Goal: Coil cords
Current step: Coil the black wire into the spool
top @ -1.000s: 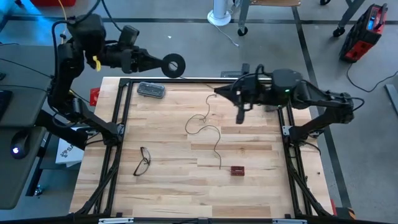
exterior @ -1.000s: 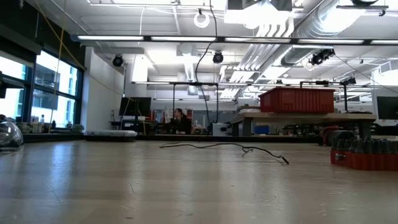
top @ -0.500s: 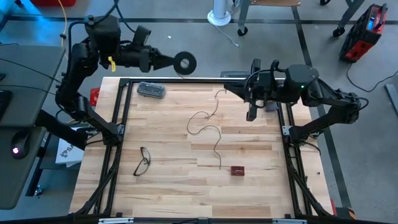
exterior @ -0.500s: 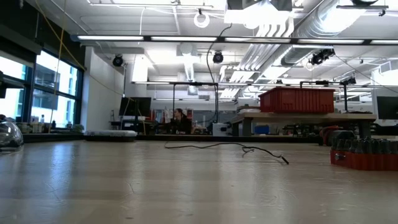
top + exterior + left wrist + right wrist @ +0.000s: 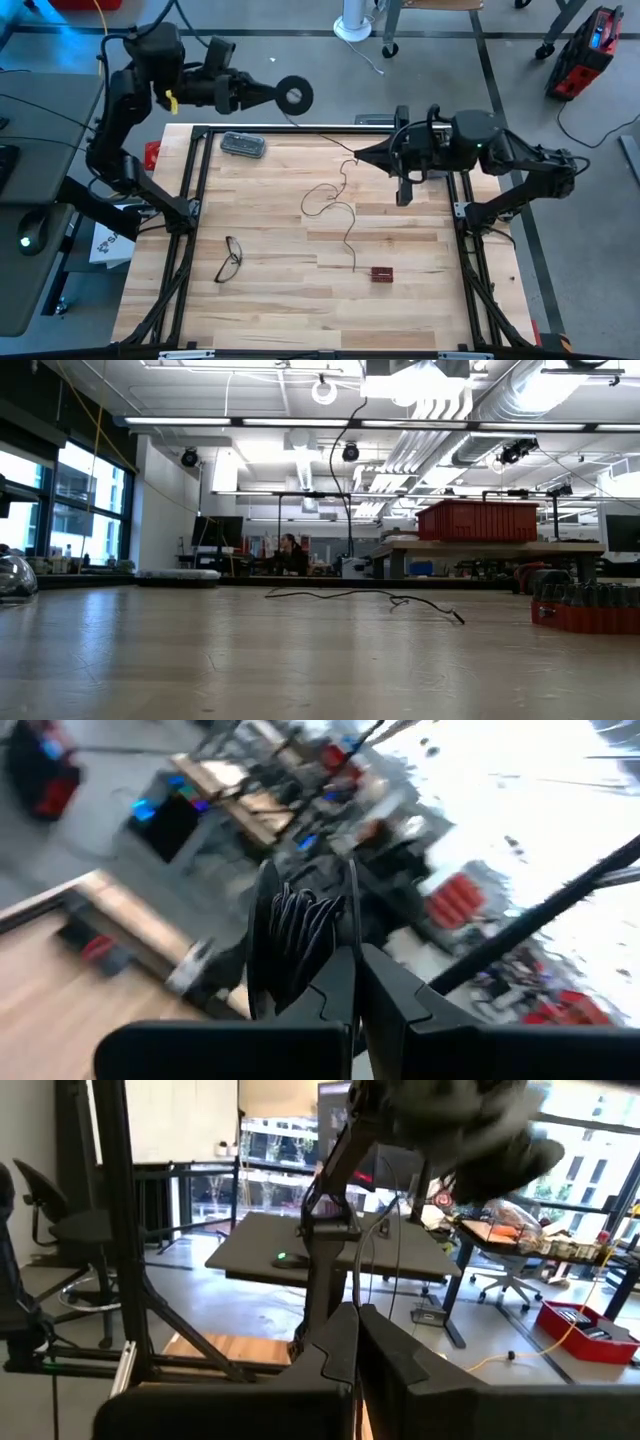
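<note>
Reel [image 5: 294, 95] pinched in left arm's closed jaws; right arm's jaws closed on wire [image 5: 345, 210].

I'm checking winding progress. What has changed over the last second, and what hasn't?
The left pincer, shut on the reel, carried it rightward along the table's far edge. The right pincer, shut on the wire, swung right, then back left, so the wire's upper loops shifted slightly. The eyeglasses, red block and grey case stayed put.

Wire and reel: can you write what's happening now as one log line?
left gripper: shut on reel, beyond table's far edge | right gripper: shut on wire, above table | wire: partly wound on reel, tail loose on table
</note>
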